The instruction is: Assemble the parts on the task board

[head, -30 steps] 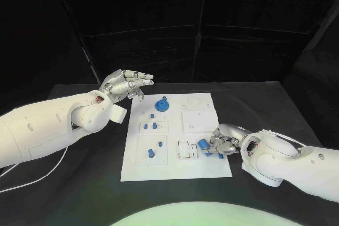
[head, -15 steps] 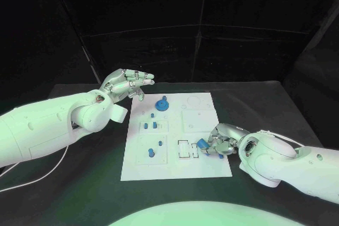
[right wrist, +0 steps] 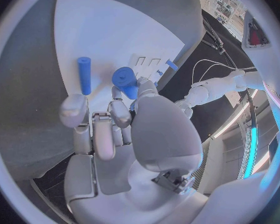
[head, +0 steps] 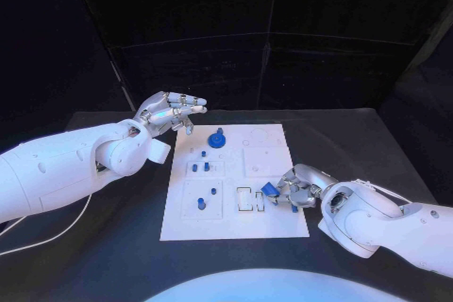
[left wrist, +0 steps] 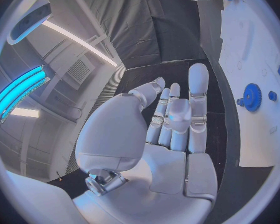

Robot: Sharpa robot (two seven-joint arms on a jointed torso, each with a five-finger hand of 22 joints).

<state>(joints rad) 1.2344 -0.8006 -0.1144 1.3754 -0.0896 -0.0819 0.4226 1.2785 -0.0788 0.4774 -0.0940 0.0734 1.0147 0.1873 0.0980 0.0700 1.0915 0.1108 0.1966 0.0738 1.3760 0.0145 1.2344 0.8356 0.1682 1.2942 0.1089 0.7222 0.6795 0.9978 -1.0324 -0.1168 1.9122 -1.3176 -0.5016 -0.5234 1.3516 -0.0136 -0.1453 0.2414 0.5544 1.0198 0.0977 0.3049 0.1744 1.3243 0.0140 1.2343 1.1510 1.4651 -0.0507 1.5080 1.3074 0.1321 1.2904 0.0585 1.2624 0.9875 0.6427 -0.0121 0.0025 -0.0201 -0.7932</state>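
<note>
The white task board [head: 236, 223] lies in the middle of the black table. My right hand [head: 296, 187] is low over the board's right edge and pinches a short blue cylinder [head: 268, 189] between thumb and fingers; the right wrist view shows that cylinder [right wrist: 125, 79] held over the board [right wrist: 115, 25]. Another blue cylinder [right wrist: 84, 74] lies flat on the board beside the hand. My left hand [head: 171, 112] hovers above the board's far left corner, fingers close together and holding nothing [left wrist: 171, 119]. A blue gear [head: 217, 141] stands near the far edge.
Several small blue pegs [head: 200, 166] stand in the board's left column, and two more blue pieces [head: 202, 202] sit in a square plate nearer me. Rectangular slots [head: 249, 198] lie just left of my right hand. Black table surrounds the board.
My right hand has shifted slightly, carrying the blue cylinder a little toward the slots. My left hand has stayed where it was.
</note>
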